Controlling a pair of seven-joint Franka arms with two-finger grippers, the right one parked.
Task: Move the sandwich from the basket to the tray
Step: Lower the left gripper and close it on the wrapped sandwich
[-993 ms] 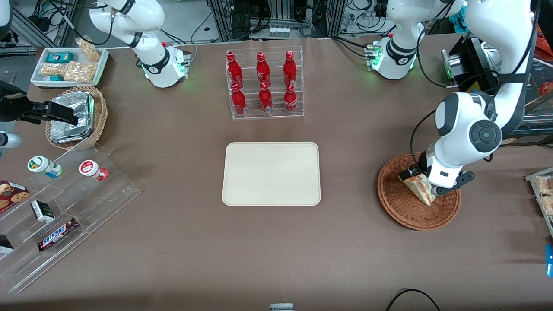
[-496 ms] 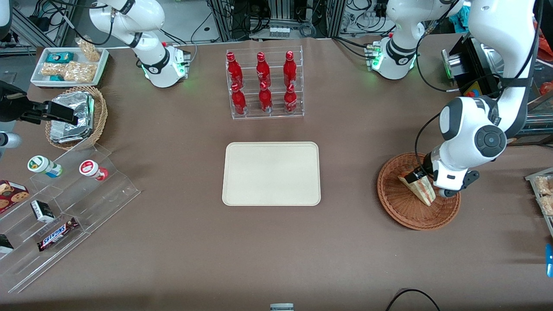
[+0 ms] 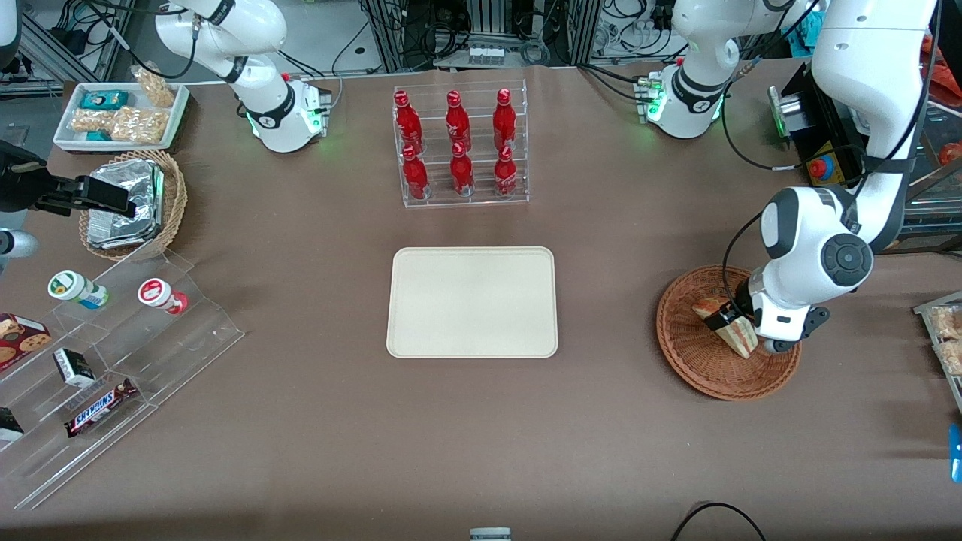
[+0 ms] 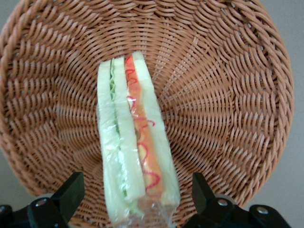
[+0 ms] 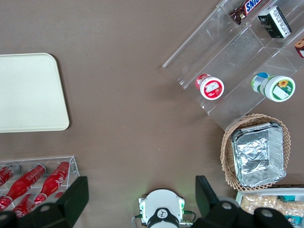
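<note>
Gripper dropped lower into basket vs 1 s ago, fingers apart w/ sandwich between, not clamped. Tray mid-table, bare. Sandwich on edge in basket, at working arm's end.

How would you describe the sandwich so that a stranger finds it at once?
Look toward the working arm's end of the table for the round reddish-brown wicker basket. In it lies the sandwich, between the open tool fingers. It is the only triangular wedge of pale bread with red-orange filling in clear wrap.
</note>
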